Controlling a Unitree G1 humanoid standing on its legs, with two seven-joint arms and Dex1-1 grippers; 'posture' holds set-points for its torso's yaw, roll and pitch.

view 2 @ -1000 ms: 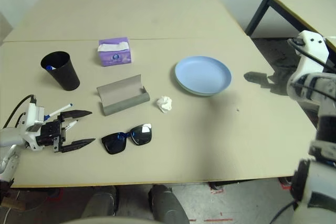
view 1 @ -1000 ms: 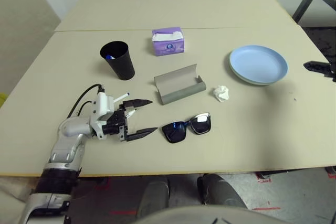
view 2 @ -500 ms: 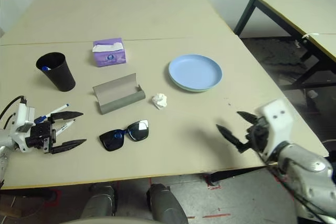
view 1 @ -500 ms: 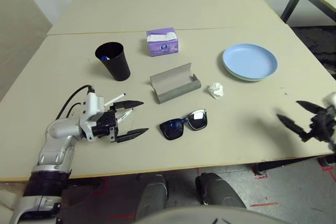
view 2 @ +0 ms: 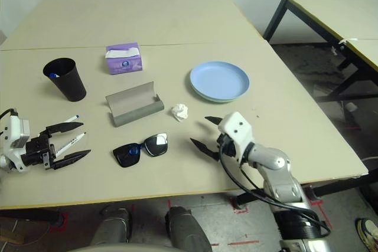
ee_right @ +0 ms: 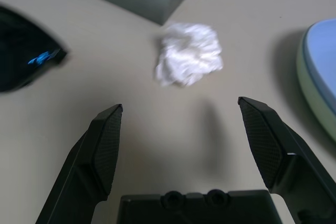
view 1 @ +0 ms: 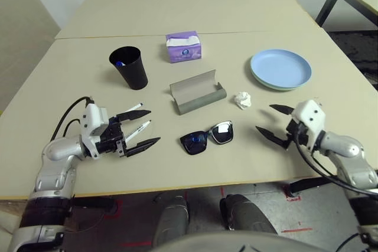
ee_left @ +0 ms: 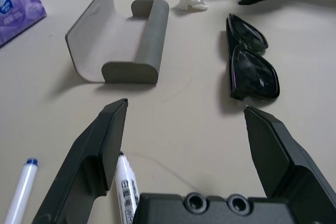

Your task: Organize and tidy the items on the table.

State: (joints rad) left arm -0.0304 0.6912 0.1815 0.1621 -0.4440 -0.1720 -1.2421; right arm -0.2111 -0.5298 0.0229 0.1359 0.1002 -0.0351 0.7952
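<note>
both grippers gape empty: the left gripper (view 1: 140, 128) hovers over two marker pens (view 1: 136, 128), and the right gripper (view 1: 273, 124) faces the crumpled tissue (view 1: 242, 100). sunglasses (view 1: 208, 138) lie between them on the table (view 1: 331, 104), just before the grey glasses case (view 1: 198, 92).

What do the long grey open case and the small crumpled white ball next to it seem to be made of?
The long grey open case looks like stiff board or plastic with a matte, felt-like skin: its thin lid stands up in a smooth curve without shine. The small crumpled white ball looks like soft tissue paper, given its irregular creases and fluffy edges.
</note>
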